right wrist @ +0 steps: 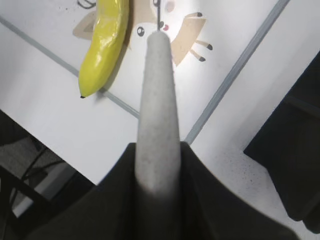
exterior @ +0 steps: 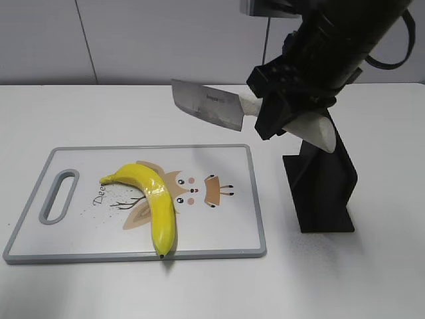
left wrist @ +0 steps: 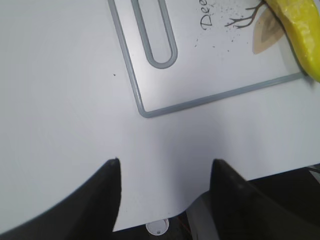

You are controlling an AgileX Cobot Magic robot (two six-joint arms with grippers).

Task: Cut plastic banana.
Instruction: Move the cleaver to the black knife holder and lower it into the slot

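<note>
The plastic banana (exterior: 154, 199) lies on a white cutting board (exterior: 226, 226), bright yellow and curved, its dark tip at the board's front edge. It also shows in the right wrist view (right wrist: 106, 40) and at the top right of the left wrist view (left wrist: 300, 30). My right gripper (exterior: 282, 109) is shut on the pale handle of a cleaver knife (exterior: 207, 104), held in the air above the board's back right part, blade pointing left. The handle (right wrist: 158, 100) runs between the jaws (right wrist: 158, 150). My left gripper (left wrist: 165, 172) is open and empty over bare table near the board's handle-slot corner.
The board has a grey rim, an oval handle slot (exterior: 58, 196) at its left end and a cartoon print. A black knife stand (exterior: 323, 186) stands right of the board. The table's front edge (left wrist: 200, 200) is close below the left gripper.
</note>
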